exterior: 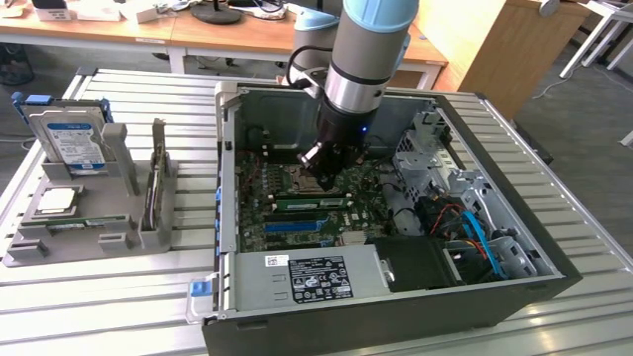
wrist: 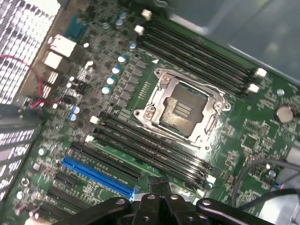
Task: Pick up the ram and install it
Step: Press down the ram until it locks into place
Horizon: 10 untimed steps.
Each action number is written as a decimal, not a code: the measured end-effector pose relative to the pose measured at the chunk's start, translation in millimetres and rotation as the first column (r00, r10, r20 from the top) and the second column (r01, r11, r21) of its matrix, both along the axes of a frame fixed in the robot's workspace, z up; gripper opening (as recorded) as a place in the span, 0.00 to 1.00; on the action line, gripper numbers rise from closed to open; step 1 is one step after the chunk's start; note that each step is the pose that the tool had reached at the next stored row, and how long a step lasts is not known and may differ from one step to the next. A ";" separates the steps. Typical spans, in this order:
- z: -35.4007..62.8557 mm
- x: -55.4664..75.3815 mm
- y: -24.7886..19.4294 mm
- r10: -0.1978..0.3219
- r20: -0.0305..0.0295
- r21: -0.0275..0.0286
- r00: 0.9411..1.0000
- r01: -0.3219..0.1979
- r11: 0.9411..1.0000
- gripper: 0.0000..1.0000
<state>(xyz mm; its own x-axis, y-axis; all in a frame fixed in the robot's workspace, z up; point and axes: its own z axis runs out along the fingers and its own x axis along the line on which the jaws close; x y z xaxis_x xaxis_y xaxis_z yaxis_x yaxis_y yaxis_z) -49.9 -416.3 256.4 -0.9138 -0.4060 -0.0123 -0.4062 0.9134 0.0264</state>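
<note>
Along the table's [exterior: 99, 311] left edge sits my tray [exterior: 25, 252] with a drive [exterior: 70, 141] and a spare stick [exterior: 156, 185]. At mid-table the case [exterior: 396, 326] lies open. Inside it a green strip, which I take for the ram [exterior: 311, 200], lies along the slots beside the socket [exterior: 302, 182]; I can't tell if it is seated. My claw [exterior: 319, 165] hangs pinched shut above the socket, holding nothing I can see. Pressing off-line could bend the bare socket's pins or leave the ram unlatched. Slatted metal table; wooden desks [exterior: 99, 33] stand behind it.
</note>
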 end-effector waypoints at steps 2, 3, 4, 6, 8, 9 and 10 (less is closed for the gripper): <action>-0.1 0.0 0.0 -0.032 0.000 0.000 0.999 0.032 0.999 0.11; -0.2 0.0 0.0 -0.048 0.000 0.000 0.999 0.048 0.999 0.11; -0.2 0.0 0.0 -0.064 0.000 0.000 0.998 0.064 0.998 0.11; -0.3 0.0 0.0 -0.097 0.000 0.000 0.995 0.097 0.995 0.11; -0.4 0.0 0.0 -0.128 0.000 0.000 0.992 0.128 0.992 0.11; -0.5 0.0 0.0 -0.143 0.000 0.000 0.990 0.143 0.990 0.11; -0.5 0.0 0.0 -0.159 0.000 0.000 0.987 0.159 0.987 0.11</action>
